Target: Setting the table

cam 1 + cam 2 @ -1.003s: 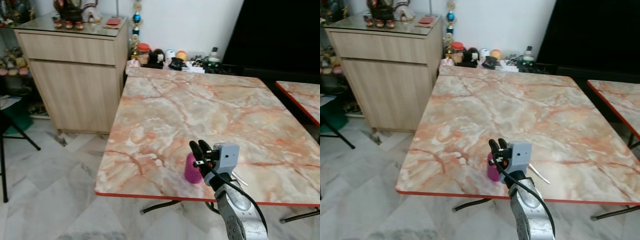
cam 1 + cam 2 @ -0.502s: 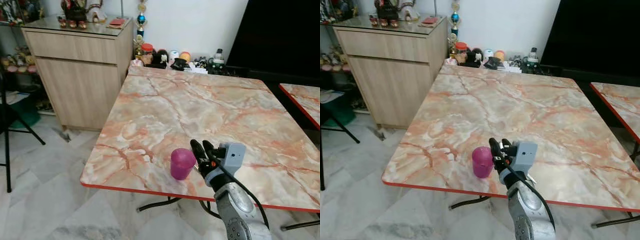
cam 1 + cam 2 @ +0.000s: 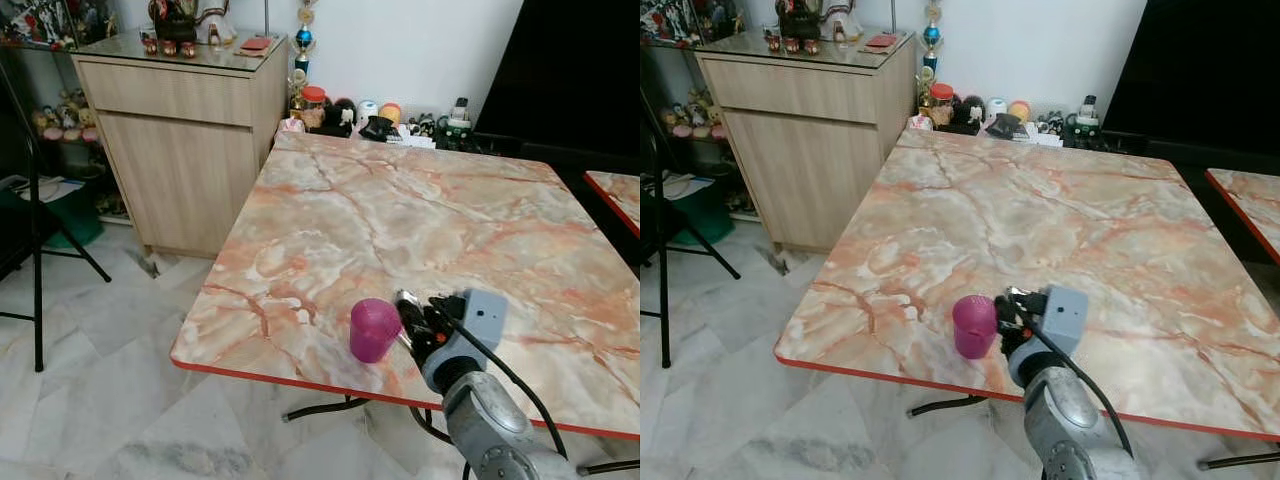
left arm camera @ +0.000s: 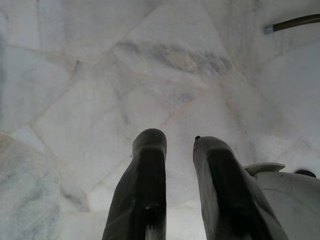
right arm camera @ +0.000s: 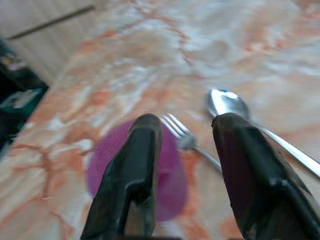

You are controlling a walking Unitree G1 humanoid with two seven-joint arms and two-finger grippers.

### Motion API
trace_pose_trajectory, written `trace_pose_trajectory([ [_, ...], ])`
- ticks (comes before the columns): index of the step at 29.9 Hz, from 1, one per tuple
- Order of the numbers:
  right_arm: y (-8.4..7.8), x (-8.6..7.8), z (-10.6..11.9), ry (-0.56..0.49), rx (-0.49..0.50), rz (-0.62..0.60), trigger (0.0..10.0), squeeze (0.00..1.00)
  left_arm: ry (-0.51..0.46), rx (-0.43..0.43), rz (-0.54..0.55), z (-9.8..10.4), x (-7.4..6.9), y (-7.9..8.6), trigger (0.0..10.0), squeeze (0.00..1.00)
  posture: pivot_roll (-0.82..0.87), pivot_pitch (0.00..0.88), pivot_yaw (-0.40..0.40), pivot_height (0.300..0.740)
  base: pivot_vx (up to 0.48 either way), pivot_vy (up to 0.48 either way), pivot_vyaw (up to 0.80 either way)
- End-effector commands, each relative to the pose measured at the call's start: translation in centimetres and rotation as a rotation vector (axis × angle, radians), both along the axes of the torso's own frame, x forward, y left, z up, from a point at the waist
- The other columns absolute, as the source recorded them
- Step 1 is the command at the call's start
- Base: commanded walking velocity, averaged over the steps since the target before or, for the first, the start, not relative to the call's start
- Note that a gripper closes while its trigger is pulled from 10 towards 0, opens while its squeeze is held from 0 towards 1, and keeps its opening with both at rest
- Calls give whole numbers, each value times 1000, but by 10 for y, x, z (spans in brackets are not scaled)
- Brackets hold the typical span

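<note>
A magenta cup (image 3: pixel 374 329) stands upright on the marble table (image 3: pixel 400 200), close to its red front edge. My right gripper (image 3: pixel 411 316) hovers low just right of the cup, open, with nothing between its fingers. In the right wrist view the cup (image 5: pixel 125 172) sits partly behind one finger (image 5: pixel 137 165). A fork (image 5: pixel 184 137) and a spoon (image 5: pixel 227 102) lie on the tabletop beyond the fingertips. My left gripper (image 4: pixel 177 140) hangs idle over the floor tiles, its fingers a little apart.
A wooden cabinet (image 3: pixel 180 130) stands at the back left, and jars and small items (image 3: pixel 370 108) crowd the space beyond the table's far edge. A black folding chair (image 3: pixel 30 220) is at the left. A second marble table (image 3: pixel 615 190) starts at the right.
The camera has shifted. A second ago the cup sat right against my right gripper's fingers; now it stands apart, just left of them, and the gripper is lower.
</note>
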State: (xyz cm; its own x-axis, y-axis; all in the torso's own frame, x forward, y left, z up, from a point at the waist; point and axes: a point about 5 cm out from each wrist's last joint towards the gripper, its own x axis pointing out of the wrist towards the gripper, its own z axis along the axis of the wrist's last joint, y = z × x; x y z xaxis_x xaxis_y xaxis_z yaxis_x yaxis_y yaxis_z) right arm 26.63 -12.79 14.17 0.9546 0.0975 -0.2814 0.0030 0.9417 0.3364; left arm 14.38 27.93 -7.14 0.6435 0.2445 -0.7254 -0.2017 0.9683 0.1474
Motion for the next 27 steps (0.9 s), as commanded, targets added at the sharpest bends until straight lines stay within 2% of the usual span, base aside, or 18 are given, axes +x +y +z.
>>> trace_pose_trajectory([
  [1,0,4,10,23,84,-70,10000,0,8,-2,-3,-1,-3,-1,10000,0,119,36,-77,740,0,0,0],
  [8,-2,7,3,87,97,-67,10000,0,9,-3,-2,-2,-4,-1,10000,0,122,36,-76,740,0,0,0],
  [15,8,12,4,78,156,-1,10000,0,14,-3,-3,-3,-6,-2,10000,0,124,38,-76,740,0,0,0],
  [27,17,17,-8,117,163,65,10000,0,21,1,-38,-4,-5,-6,10000,0,125,38,-76,740,0,0,0],
])
